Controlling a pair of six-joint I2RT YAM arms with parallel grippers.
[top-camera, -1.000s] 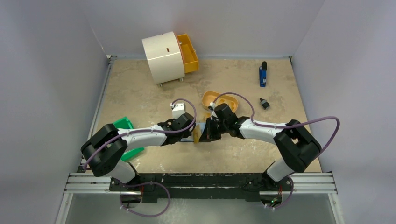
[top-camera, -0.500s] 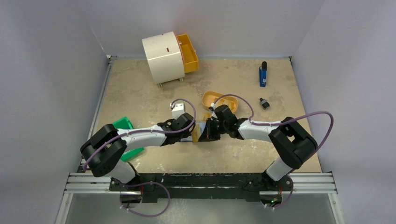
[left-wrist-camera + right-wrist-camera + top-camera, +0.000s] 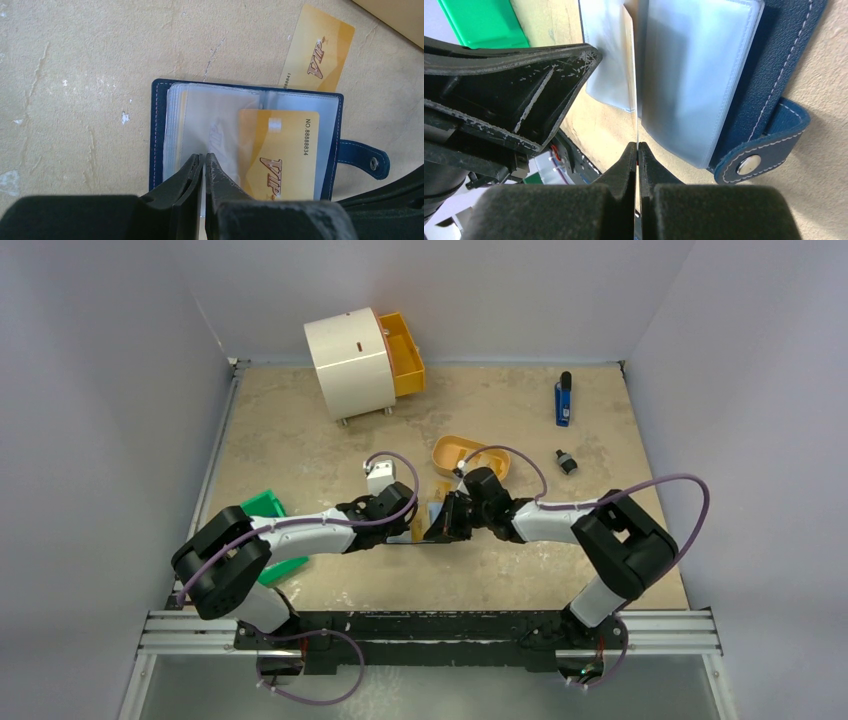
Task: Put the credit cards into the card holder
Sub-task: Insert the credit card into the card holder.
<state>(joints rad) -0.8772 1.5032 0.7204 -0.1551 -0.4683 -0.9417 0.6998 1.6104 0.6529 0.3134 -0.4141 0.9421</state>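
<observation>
Black, scuffed plastic fills the bottom of both wrist views. The left jaws stand almost closed, pinching the near edge of one of the clear sleeves (image 3: 215, 125); the jaws themselves hide how much of that leaf they hold. The right jaws are closed tight on a gold credit card (image 3: 280, 155). Their own camera sees it only edge-on, as a thin pale line running up between two sleeves.

From the left wrist the same card lies over the right-hand page of the open card holder (image 3: 159, 130). It is glossy, with "VIP" lettering and a printed number. Its near end is hidden, and I cannot tell whether it sits inside a pocket or on top.

The holder is navy, leather-like and pale-stitched, and rests open on the mottled beige worktop (image 3: 300, 440). Its snap tab (image 3: 367, 160), with a metal stud, sticks out to the right. Just beyond, at the upper right of that frame, a second card (image 3: 317, 50) lies flat, its near edge meeting the cover.

In the top view both wrists almost wholly hide the holder at centre frame. A green box (image 3: 265, 508) sits at left, partly behind the left arm. Farther back are an orange oval tray (image 3: 445, 450), a small black item (image 3: 567, 462) too small to name, a blue-and-black tool (image 3: 563, 400), and a cream drum-shaped cabinet (image 3: 350, 360) with its yellow drawer (image 3: 405, 350) open.
</observation>
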